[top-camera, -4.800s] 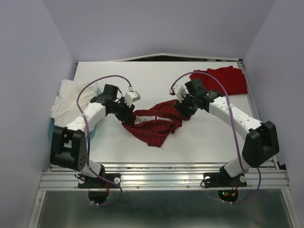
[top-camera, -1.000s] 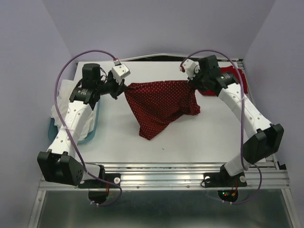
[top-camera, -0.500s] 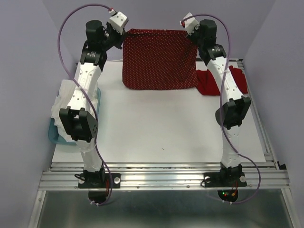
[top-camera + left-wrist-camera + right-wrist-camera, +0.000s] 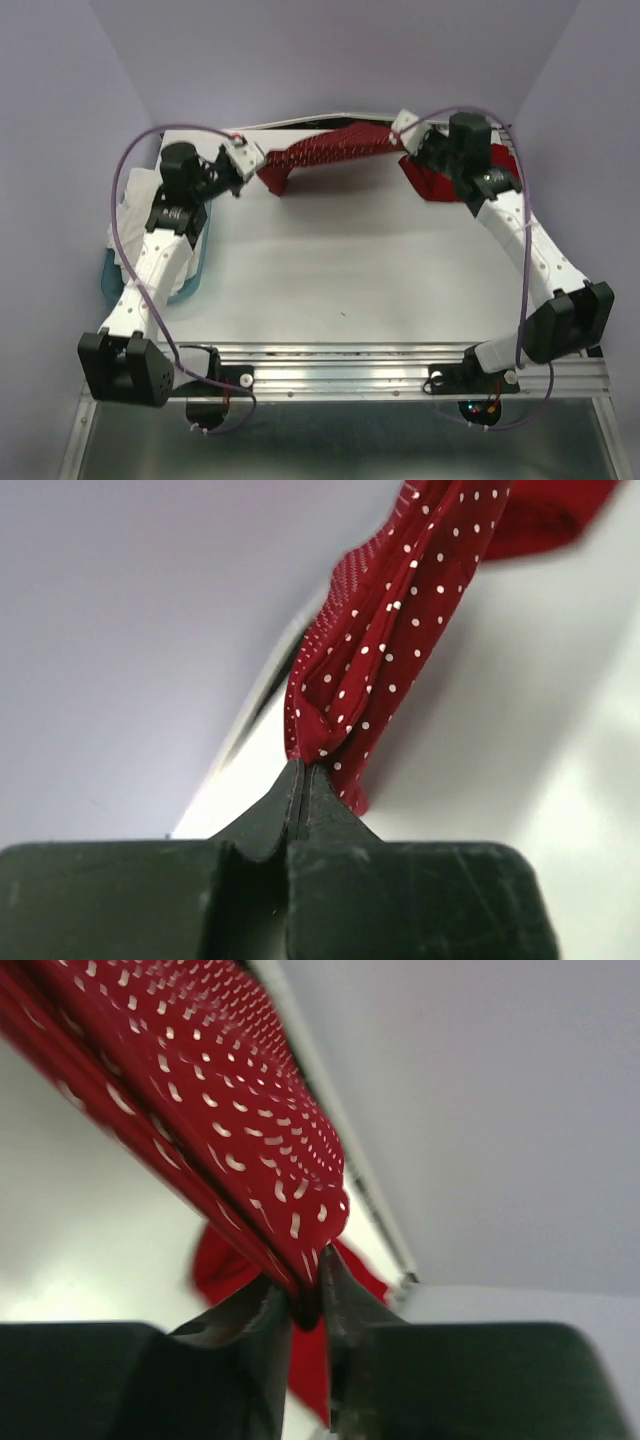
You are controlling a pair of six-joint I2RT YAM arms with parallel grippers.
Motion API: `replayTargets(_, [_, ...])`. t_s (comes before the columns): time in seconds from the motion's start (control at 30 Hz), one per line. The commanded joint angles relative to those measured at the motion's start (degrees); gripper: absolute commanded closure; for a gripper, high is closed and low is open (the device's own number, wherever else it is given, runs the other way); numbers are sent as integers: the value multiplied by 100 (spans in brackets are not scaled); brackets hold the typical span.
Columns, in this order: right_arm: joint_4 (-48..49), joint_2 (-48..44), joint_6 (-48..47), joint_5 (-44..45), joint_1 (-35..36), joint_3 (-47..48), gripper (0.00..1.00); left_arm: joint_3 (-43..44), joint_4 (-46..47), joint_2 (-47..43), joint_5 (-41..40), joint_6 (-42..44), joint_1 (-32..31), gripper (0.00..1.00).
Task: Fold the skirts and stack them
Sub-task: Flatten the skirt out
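The white table (image 4: 340, 270) has a bare stretch in front of the two arm bases. At its left edge sits a blue tub (image 4: 195, 262) with crumpled white cloth (image 4: 130, 215) heaped in it and spilling over the far side.

Both arms reach to the far edge of the table. The left gripper (image 4: 257, 171) is there on the left and the right gripper (image 4: 398, 138) on the right, and the dark red polka-dot skirt (image 4: 325, 150) hangs between them as a narrow, gathered band. The band sags towards the left end, where a fold drops to or near the tabletop.

In the left wrist view the left gripper (image 4: 300, 770) is pressed fully closed, with a corner of the dotted cloth (image 4: 390, 650) pinched at the very tips and rising away from them. In the right wrist view the right gripper (image 4: 308, 1305) has its jaws a sliver apart, with the folded edge of the skirt (image 4: 230, 1110) caught between them, so it grips the fabric too.

The plain red skirt (image 4: 430, 182) lies at the far right of the table, under the right arm, just beside the dotted skirt's right end. It also shows as a blur behind the right fingers (image 4: 215, 1260).
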Motion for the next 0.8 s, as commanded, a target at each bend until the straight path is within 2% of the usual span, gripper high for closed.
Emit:
replayTargets(0.0, [-995,-481,-796,-422,278,-2209,73,-1627,-673,-701,-140,1513,106,100])
replayTargets(0.03, [-1178,-892,-806,-492,375,-2622,73,-2144,-781,-1077,-79,1637,88,100])
replayTargets(0.1, [-1355,-1325,-728,-553,630,-3613,73,-2542,-1340,-1457,26,2179,26,100])
replayTargets(0.17, [-1741,-1932,-631,-633,1052,-4101,64,-3052,-1659,-2055,44,2436,-184,99])
replayTargets(0.2, [-1908,-2108,-526,-650,1210,-4277,63,-3167,-2122,-2231,53,2673,-272,93])
replayTargets(0.23, [-2223,-2275,-447,-659,1342,-4479,52,-3290,-2309,-2433,53,2945,-412,69])
replayTargets(0.27, [-2383,-2572,-411,-729,1517,-4507,45,-3448,-2528,-2800,105,3061,-466,58])
replayTargets(0.33, [-2638,-2811,-297,-713,1519,-4455,33,-3511,-3310,-3336,307,3446,-527,48])
replayTargets(0.4, [-2543,-2979,-34,-493,1519,-4367,32,-3459,-3751,-3663,404,3422,-580,42])
replayTargets(0.43, [-2403,-2953,80,-397,1519,-4201,31,-3415,-3805,-3796,431,3196,-598,37])
replayTargets(0.5, [-2306,-2578,613,-378,1519,-3920,32,-3274,-3544,-4051,370,2687,-651,36])
replayTargets(0.6, [-2314,-1831,1544,-930,1519,-3095,33,-3037,-3131,-3929,37,1887,-668,36])
replayTargets(0.63, [-2331,-1271,1732,-1132,1519,-2866,34,-2993,-2928,-3842,-147,1562,-668,37])
replayTargets(0.7, [-2262,-723,2310,-1704,1519,-2253,34,-2817,-2428,-3456,-815,607,-668,38])
replayTargets(0.77, [-2139,24,2593,-2133,1519,-1864,35,-2475,-2276,-2832,-1430,76,-668,39])
